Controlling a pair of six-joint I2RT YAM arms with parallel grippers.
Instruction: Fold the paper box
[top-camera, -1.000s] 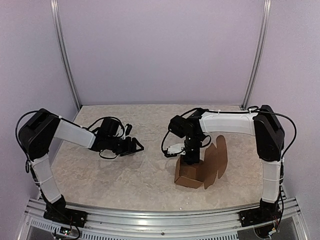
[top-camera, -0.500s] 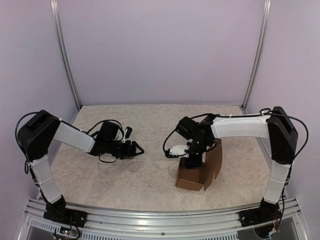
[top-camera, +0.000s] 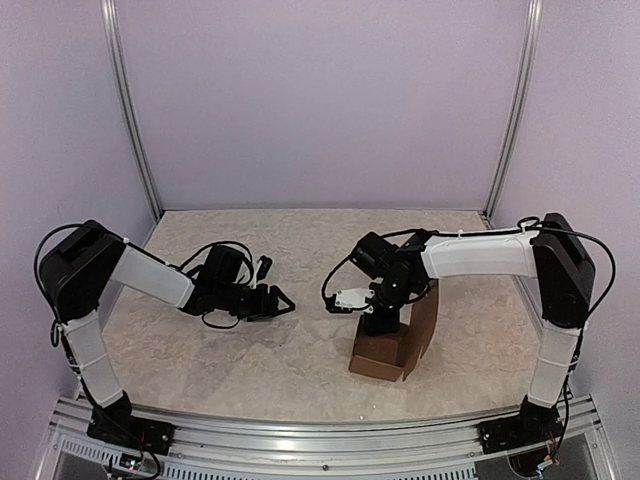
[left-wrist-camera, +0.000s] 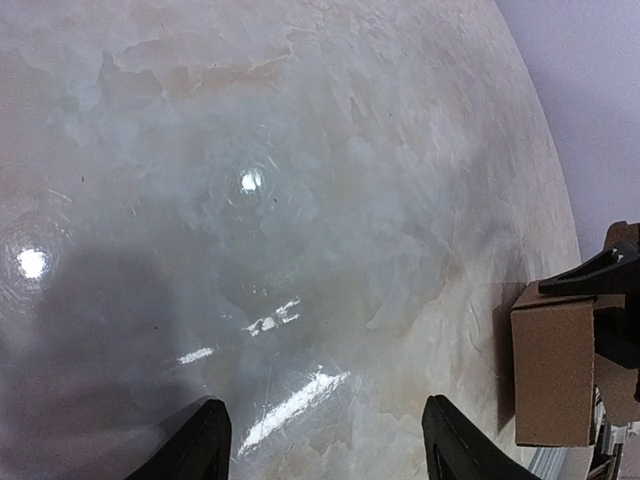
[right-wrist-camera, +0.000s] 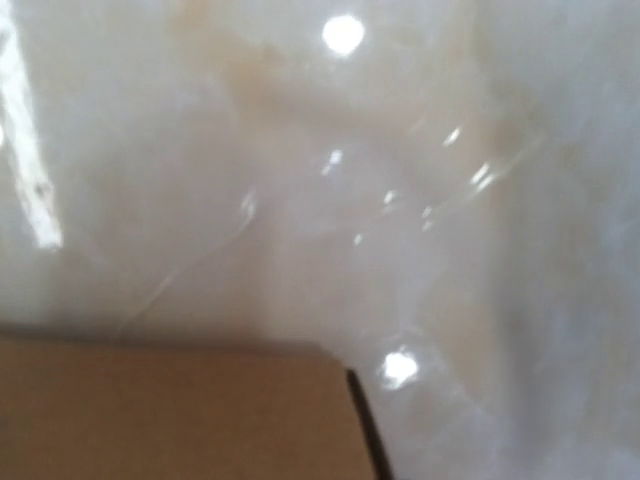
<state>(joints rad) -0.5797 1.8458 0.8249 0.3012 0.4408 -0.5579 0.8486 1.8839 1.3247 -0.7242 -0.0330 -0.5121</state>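
Observation:
The paper box (top-camera: 378, 356) is a small brown carton standing right of the table's middle, with a tall flap (top-camera: 424, 314) upright on its right side. My right gripper (top-camera: 384, 322) points down at the carton's open top; its fingertips are hidden, so its state does not show. The right wrist view holds only a blurred brown panel of the paper box (right-wrist-camera: 170, 410) over glossy table. My left gripper (top-camera: 278, 300) hovers open and empty to the left, well apart from the carton. Between its fingertips (left-wrist-camera: 205, 445) lies bare table, and the paper box (left-wrist-camera: 555, 370) sits at the right edge.
The marbled tabletop (top-camera: 300, 240) is glossy with light glare. Purple walls and two metal uprights (top-camera: 135, 120) close in the back and sides. A metal rail (top-camera: 320, 425) runs along the near edge at the arm bases.
The box's wide flap, spread out to the right a second ago, now stands upright against the carton. The right arm's elbow swung rightward. My left gripper drifted a little to the right.

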